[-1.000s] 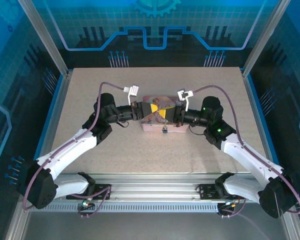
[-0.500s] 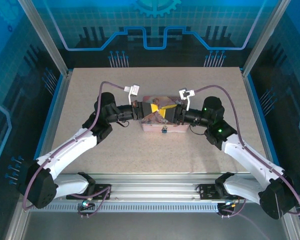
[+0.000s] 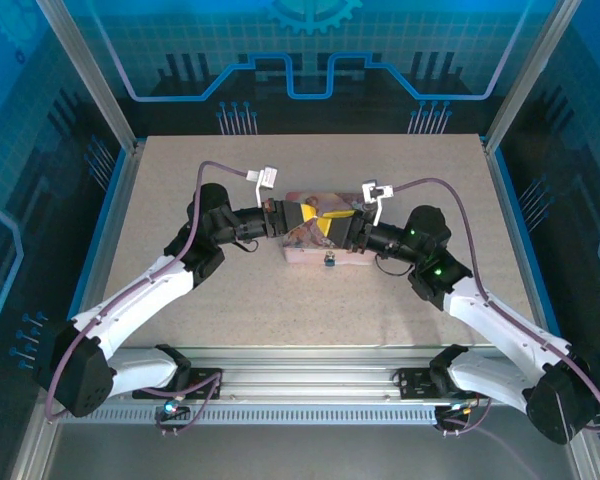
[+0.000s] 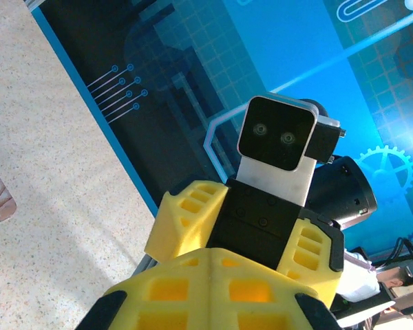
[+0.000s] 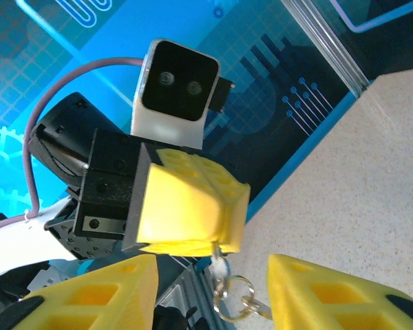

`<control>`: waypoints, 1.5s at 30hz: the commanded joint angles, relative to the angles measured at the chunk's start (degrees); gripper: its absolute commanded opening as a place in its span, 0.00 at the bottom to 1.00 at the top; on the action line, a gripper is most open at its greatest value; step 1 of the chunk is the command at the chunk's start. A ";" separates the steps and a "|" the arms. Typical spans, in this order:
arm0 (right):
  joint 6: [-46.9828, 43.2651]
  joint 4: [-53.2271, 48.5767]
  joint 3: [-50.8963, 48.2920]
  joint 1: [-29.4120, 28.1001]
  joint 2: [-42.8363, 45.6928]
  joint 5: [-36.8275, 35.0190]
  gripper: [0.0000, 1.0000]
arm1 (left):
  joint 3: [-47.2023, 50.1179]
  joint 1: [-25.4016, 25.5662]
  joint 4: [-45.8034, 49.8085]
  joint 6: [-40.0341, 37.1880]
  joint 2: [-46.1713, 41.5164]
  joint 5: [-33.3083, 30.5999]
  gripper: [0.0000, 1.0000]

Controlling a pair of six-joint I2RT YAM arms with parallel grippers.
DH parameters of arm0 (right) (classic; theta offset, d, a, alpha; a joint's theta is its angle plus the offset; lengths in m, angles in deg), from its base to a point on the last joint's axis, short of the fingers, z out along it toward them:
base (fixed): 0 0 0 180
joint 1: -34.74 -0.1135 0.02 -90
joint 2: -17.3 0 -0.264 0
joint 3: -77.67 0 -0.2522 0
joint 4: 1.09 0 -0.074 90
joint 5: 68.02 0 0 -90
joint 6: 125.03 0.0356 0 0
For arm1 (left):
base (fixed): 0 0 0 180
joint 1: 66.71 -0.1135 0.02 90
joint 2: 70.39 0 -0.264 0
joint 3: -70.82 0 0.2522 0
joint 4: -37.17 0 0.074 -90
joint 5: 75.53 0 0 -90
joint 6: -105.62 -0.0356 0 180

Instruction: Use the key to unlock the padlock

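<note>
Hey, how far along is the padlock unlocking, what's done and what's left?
Done: what looks like the key is off the table, pinched in the shut left gripper, its ring dangling. In hand: the right gripper stands open facing it, both above the pink tin box. Left: the padlock sits at the tin's front edge, untouched; the key has yet to reach it, go in and turn.

Top view: bright, even overhead light on table (image 3: 280, 300), soft faint shadows under arms (image 3: 150, 290). Blue walls (image 3: 310, 50) glow, corners dim. Sharp overall, slight wide-angle bend at edges. Left wrist cam: pale light streaks across table, L fingers (image 4: 172, 289) close-up & a bit soft. Right wrist cam: R fingers (image 5: 89, 299) blurred at bottom, bg crisp, tiny key (image 5: 219, 263) slightly soft.
</note>
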 commanded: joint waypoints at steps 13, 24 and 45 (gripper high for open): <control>-0.05 3.07 -0.45 -1.95 -0.19 -1.87 0.30 | 0.34 0.36 -2.97 0.89 -1.21 -1.59 0.00; -0.36 2.48 -0.58 -2.07 -0.64 -2.70 0.10 | 0.74 0.34 -3.80 1.41 -1.18 -1.51 0.00; -3.23 -3.10 -0.49 -0.51 1.65 -3.20 0.00 | 2.09 -0.08 -3.06 0.74 -2.54 -1.85 0.00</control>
